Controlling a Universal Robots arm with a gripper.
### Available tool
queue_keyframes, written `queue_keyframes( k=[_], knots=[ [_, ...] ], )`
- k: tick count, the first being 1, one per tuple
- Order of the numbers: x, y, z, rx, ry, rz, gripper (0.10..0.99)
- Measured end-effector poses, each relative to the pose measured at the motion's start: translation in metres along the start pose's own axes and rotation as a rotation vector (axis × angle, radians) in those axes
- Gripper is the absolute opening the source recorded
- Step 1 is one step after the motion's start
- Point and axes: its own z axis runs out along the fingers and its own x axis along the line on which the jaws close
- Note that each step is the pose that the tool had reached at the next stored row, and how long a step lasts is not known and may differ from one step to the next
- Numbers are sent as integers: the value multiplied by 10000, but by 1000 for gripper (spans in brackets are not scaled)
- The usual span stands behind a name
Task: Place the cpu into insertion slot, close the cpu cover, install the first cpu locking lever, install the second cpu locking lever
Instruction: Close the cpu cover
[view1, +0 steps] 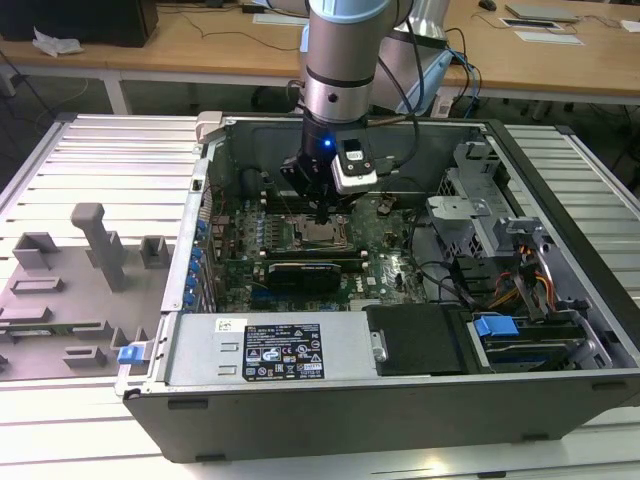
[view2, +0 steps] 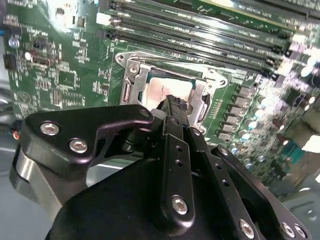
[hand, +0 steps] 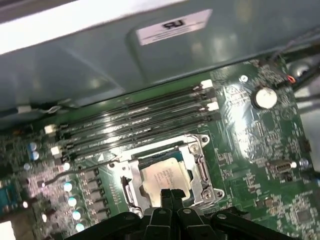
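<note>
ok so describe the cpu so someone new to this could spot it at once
Look inside the open computer case at the green motherboard. Beside the long black memory slots sits a silver metal frame; the cpu is the flat silver-grey square inside it, pale and smooth against the dark slots and green board.

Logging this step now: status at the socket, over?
Gripper shut, empty, tips at cpu cover edge. Cpu sits in insertion slot, cover looks down. Nothing blocking.
</note>
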Motion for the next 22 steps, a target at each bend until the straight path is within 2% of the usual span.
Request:
queue_keyframes(
  k=[12, 16, 22],
  knots=[
    [0, 0, 13, 39, -25, -2868, 106],
    [0, 0, 30, 39, -114, -3473, 106],
    [79, -30, 63, 32, -200, -3609, 106]
  ],
)
